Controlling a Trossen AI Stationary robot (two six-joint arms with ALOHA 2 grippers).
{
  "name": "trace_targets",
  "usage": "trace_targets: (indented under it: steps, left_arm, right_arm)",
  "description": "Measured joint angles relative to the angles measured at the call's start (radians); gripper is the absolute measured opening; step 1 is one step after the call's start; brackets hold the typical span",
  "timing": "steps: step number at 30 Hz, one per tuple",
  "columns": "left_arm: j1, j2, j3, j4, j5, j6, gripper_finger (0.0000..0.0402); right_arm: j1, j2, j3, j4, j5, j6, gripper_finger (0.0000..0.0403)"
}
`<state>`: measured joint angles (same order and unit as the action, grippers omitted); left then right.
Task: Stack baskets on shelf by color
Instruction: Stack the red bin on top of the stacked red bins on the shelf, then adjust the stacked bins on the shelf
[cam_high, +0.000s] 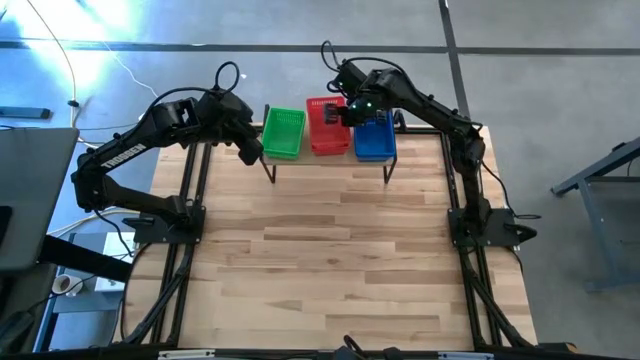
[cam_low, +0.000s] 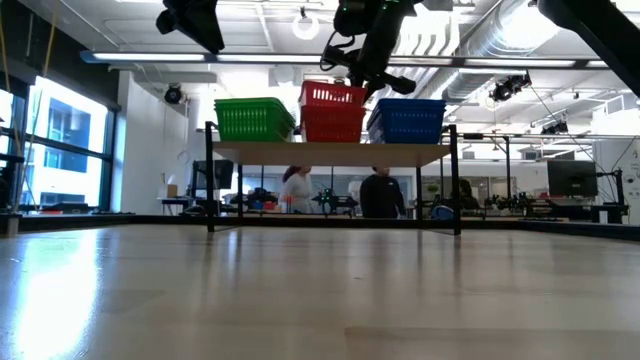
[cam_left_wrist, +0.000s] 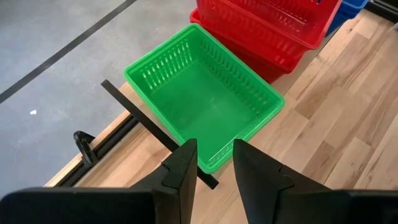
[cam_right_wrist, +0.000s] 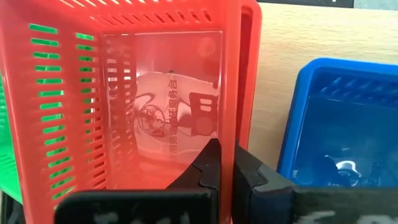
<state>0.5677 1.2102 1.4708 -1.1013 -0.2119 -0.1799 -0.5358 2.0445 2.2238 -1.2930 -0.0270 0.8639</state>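
Observation:
On the shelf (cam_low: 330, 152) at the table's far edge, a green basket (cam_high: 283, 133), a stack of red baskets (cam_high: 327, 128) and a blue basket (cam_high: 374, 140) rest on their bases side by side. The red stack (cam_low: 333, 110) rises above the other two. My right gripper (cam_right_wrist: 225, 163) stands over the gap between red and blue, shut on the top red basket (cam_right_wrist: 124, 93). My left gripper (cam_left_wrist: 214, 167) hovers open above the near left corner of the green basket (cam_left_wrist: 205, 99), with nothing between its fingers. My right gripper pinches the top red basket's side wall (cam_right_wrist: 235, 118), the one facing the blue basket, with one finger (cam_right_wrist: 208, 165) inside the basket and one outside. The fingers come steeply from above. The basket sits nested in the red one below it (cam_low: 333, 125), about level.
The wooden tabletop (cam_high: 330, 260) in front of the shelf is bare. The arms' black base frames (cam_high: 170, 225) run along the table's left and right edges. People (cam_low: 380, 195) stand in the room behind the shelf.

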Motion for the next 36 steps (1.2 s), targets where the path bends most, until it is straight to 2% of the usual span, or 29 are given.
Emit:
trace_targets:
  steps: [7, 15, 18, 25, 32, 36]
  left_arm:
    - [0.0, 0.0, 0.0, 0.0, 0.0, 0.0, 0.0094]
    - [0.0, 0.0, 0.0, 0.0, 0.0, 0.0, 0.0094]
    - [0.0, 0.0, 0.0, 0.0, 0.0, 0.0, 0.0094]
    - [0.0, 0.001, 0.0, 0.0, 0.0, -0.004, 0.0094]
    - [0.002, 0.007, -0.001, -0.003, -0.015, -0.03, 0.0094]
    - [0.002, 0.022, -0.001, -0.011, -0.05, -0.055, 0.0094]
  right_arm:
    - [0.0, 0.0, 0.0, 0.0, -0.012, 0.008, 0.0011]
    - [-0.004, 0.0, 0.0, 0.0, -0.005, -0.009, 0.0087]
    - [-0.009, 0.0, 0.015, -0.016, -0.008, -0.017, 0.0103]
    - [-0.013, -0.006, 0.133, -0.099, 0.076, -0.104, 0.0102]
    - [-0.006, -0.063, 0.105, -0.135, 0.109, -0.197, 0.0101]
    - [-0.007, -0.078, 0.105, -0.207, 0.206, -0.239, 0.0101]
